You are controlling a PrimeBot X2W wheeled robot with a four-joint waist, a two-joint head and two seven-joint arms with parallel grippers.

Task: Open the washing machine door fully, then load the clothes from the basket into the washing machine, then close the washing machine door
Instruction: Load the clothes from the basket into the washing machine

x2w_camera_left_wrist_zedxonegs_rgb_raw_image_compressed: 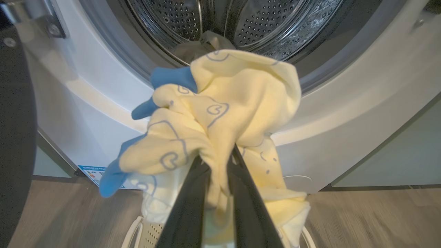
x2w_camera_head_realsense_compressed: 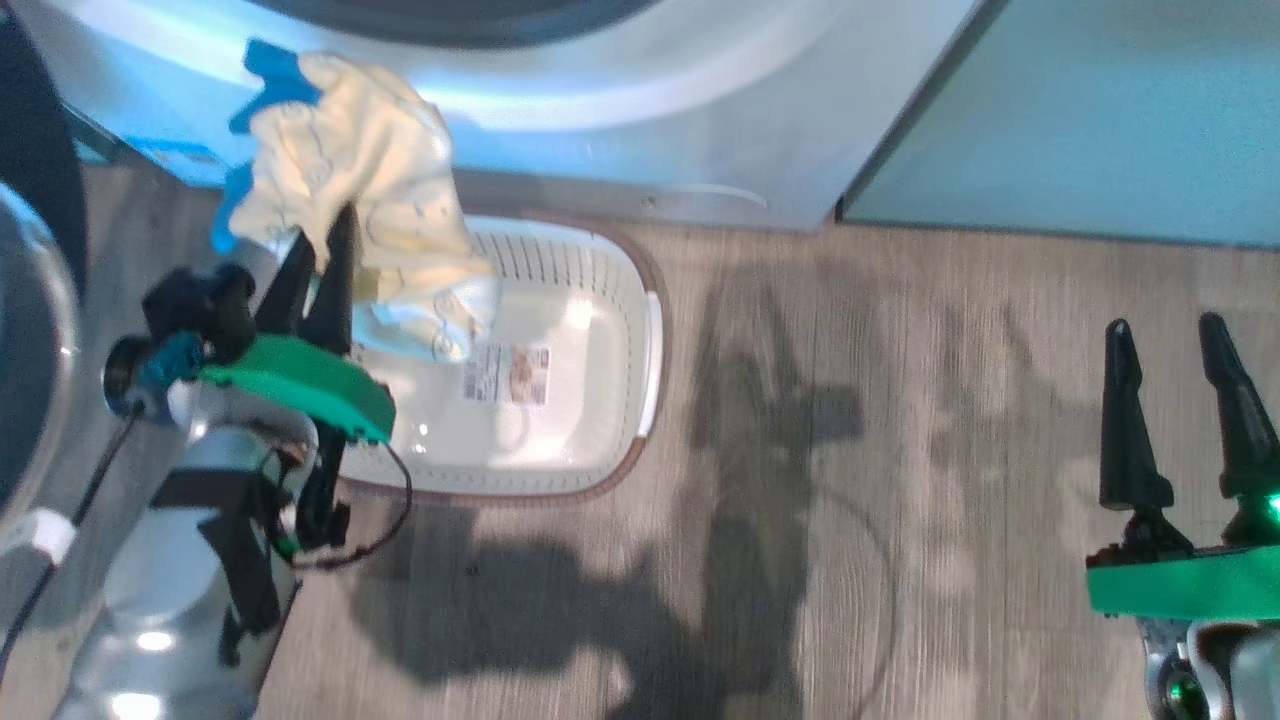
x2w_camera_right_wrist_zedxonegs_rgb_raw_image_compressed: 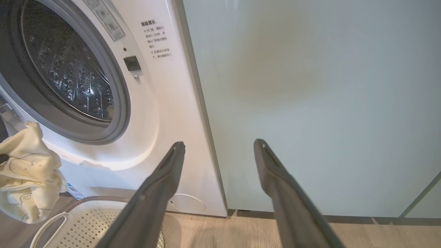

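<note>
Above the cream plastic basket (x2w_camera_head_realsense_compressed: 590, 450), left claw (x2w_camera_head_realsense_compressed: 325, 230) pinches pale-yellow clothes (x2w_camera_head_realsense_compressed: 350, 150) — trailing folds could snag the drum's grey rim (x2w_camera_right_wrist_zedxonegs_rgb_raw_image_compressed: 121, 110).

The clothes (x2w_camera_left_wrist_zedxonegs_rgb_raw_image_compressed: 224, 113) hide the basket's left end; the drum (x2w_camera_left_wrist_zedxonegs_rgb_raw_image_compressed: 268, 24) is cropped.

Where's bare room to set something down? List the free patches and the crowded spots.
Free: the wood floor between the basket and the open right gripper, bordered behind by the washing machine and green cabinet; also the basket's right half. Crowded: the basket's left end, where the left gripper holds the clothes beside the door.
</note>
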